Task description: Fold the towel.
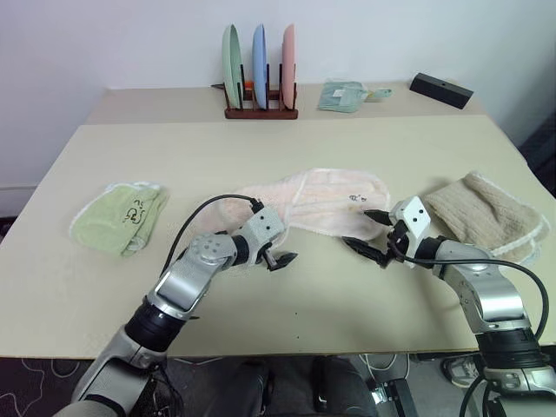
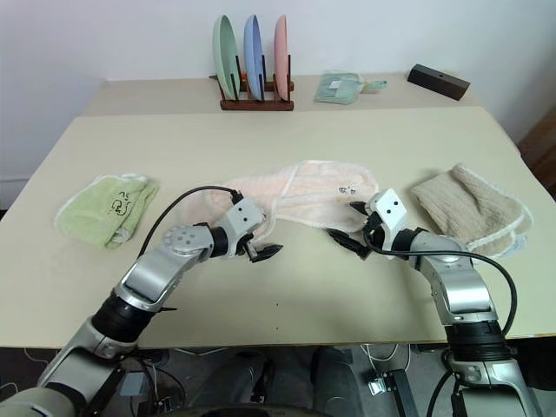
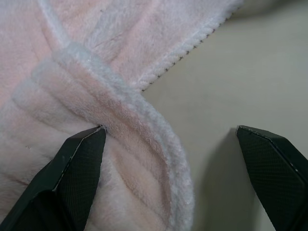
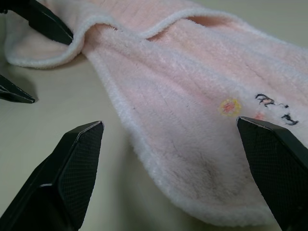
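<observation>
At table [image 1: 287,156] centre, I see both grippers, L [image 1: 282,258] & R [image 1: 372,232], wide open, empty, flanking pink towel [image 1: 321,200]; L maybe touching.

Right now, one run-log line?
towel: rumpled, partly folded over | left gripper: open at its near edge | right gripper: open at printed end

A wide beige counter [image 1: 287,156] stands in front of a plain white wall [image 1: 104,43]. A second, narrower counter [image 1: 174,100] of the same colour sits pushed against its far edge, touching the wall. Light falls evenly and softly across both tops. Below the near edge, the floor [image 1: 35,373] is dark with pale looping cables.
</observation>
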Motion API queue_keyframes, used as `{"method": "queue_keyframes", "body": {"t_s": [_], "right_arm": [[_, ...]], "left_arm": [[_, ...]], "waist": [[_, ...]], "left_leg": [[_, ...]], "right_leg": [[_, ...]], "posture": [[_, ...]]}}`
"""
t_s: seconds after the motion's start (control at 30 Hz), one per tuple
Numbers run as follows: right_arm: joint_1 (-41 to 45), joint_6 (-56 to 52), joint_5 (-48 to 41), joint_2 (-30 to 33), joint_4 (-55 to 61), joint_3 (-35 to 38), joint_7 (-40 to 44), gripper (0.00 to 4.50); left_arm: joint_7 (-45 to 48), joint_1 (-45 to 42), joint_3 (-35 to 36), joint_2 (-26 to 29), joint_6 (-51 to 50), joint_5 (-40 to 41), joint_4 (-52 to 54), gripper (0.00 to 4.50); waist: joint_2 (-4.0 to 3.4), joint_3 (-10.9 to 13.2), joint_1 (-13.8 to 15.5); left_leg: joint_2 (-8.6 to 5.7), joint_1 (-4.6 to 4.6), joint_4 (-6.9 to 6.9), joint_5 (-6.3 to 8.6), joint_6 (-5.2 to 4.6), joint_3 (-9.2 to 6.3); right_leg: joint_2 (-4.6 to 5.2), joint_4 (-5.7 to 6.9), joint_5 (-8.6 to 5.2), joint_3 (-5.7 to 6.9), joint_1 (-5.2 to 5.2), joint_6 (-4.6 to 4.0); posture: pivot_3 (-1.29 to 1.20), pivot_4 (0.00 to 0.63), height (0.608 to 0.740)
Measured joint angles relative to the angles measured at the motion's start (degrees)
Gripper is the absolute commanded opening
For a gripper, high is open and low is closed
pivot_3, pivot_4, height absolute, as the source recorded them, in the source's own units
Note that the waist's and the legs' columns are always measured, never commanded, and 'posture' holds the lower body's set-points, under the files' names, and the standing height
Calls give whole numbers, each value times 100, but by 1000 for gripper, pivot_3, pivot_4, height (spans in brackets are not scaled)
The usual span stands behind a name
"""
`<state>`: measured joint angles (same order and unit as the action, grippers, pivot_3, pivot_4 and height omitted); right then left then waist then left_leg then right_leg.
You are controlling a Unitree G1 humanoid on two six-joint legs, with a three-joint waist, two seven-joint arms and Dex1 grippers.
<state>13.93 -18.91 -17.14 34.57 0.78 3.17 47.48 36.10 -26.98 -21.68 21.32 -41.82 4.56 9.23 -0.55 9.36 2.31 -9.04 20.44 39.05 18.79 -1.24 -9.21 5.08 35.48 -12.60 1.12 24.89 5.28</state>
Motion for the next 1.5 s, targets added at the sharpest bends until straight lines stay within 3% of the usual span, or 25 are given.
{"method": "queue_keyframes", "body": {"t_s": [0.1,0.27,0.47,0.53,0.73,0.87,1.17,1.3,1.5], "right_arm": [[0,19,0,-13,11,-1,-24,4500],[2,56,3,-22,8,-4,-41,4500],[111,80,13,-66,-13,-44,-38,4500],[191,91,18,-47,-16,-62,-32,4500],[602,242,266,267,-270,-78,17,4500],[1052,712,732,485,-1028,-241,74,4500],[2328,2371,1878,734,-2908,-916,212,4500],[2938,3034,2200,697,-3899,-1105,220,4500],[3369,4203,2841,704,-4663,-1648,375,4500]], "left_arm": [[-101,33,10,-148,-399,45,160,2605],[-302,208,125,-21,-495,36,386,42],[-395,363,202,183,-251,-11,484,10],[-287,736,387,519,72,5,743,10],[269,1670,1774,1521,990,416,1292,10],[830,2375,2587,2015,1361,847,1470,10],[1223,3178,3260,2271,1639,1151,1545,10],[1354,3748,3301,2482,1880,1002,1381,10],[1306,3930,3312,2537,2128,822,1176,10]], "waist": [[1,-1,11],[0,-1,-15],[0,-2,-19],[-1,-1,-37],[-1,2,7],[0,3,-7],[-1,5,-18],[-2,6,-41],[-2,6,-34]], "left_leg": [[0,0,4,0,0,-1],[2,-10,-1,-1,2,0],[2,-9,-2,-1,3,7],[2,-3,-6,-1,3,17],[2,-1,-3,0,3,41],[2,-1,-6,2,0,49],[9,-5,-9,3,-2,71],[19,-5,-21,4,-3,87],[20,-6,-22,4,-4,94]], "right_leg": [[0,0,0,0,-3,0],[-11,4,0,-21,1,0],[-14,9,0,-29,10,0],[-25,23,0,-59,37,-1],[-30,36,0,-85,53,-2],[-31,32,0,-86,53,-2],[-35,35,0,-97,57,-2],[-43,31,0,-108,65,-4],[-45,32,2,-112,67,-5]], "posture": [[0,150,740],[0,150,740],[0,150,740],[0,150,740],[0,150,740],[0,150,740],[0,150,740],[0,150,740],[0,150,740]]}}
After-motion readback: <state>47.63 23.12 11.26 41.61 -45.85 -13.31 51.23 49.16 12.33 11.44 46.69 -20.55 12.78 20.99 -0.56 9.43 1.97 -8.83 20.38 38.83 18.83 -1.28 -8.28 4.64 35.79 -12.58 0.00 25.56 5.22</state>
